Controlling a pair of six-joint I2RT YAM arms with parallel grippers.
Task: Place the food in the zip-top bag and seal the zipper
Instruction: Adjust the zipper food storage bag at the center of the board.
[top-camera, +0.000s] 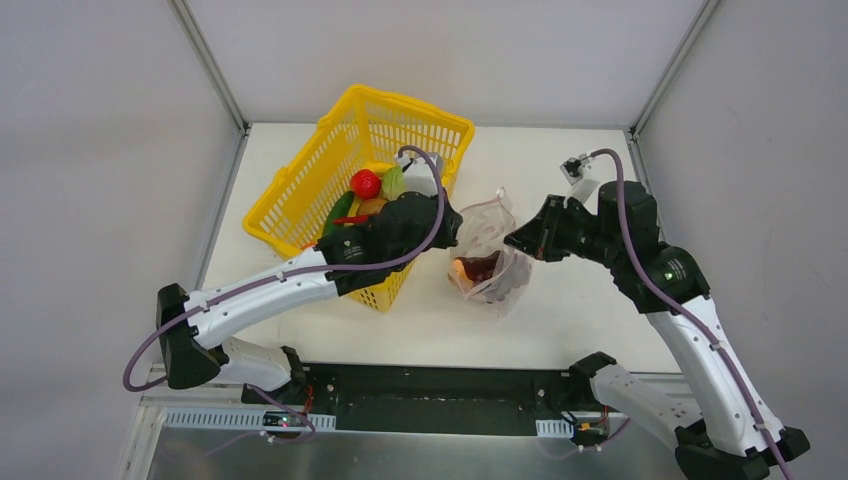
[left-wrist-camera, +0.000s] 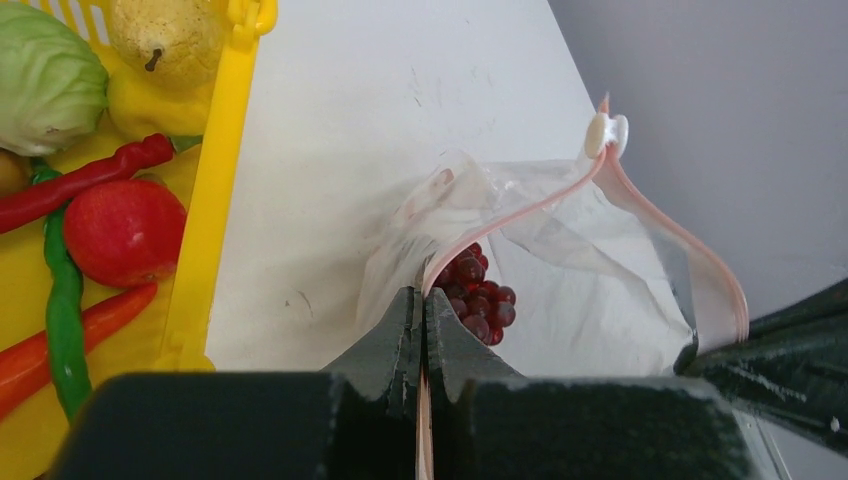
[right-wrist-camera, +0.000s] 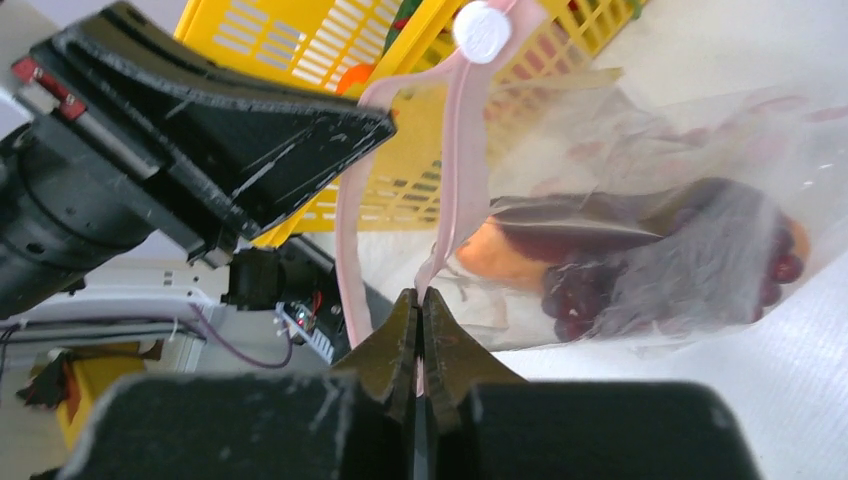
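Note:
The clear zip-top bag (top-camera: 488, 256) lies right of the basket, its mouth held up between both grippers. Dark grapes (left-wrist-camera: 478, 292) and an orange-rimmed melon slice (right-wrist-camera: 497, 250) lie inside it. My left gripper (left-wrist-camera: 423, 293) is shut on one lip of the pink zipper (left-wrist-camera: 520, 211). On the other side, the right gripper (right-wrist-camera: 421, 295) is shut on the opposite lip. The white slider (left-wrist-camera: 607, 133) sits at the strip's far end, and the two lips stand apart. More food stays in the basket: cabbage (left-wrist-camera: 45, 75), tomato (left-wrist-camera: 125, 230), a yellow pear (left-wrist-camera: 165, 35).
The yellow lattice basket (top-camera: 300, 195) stands at the left, below my left arm. It also holds a red chili (left-wrist-camera: 80, 180), a green bean (left-wrist-camera: 62, 300) and a carrot (left-wrist-camera: 60, 345). Grey walls close the table's back and sides.

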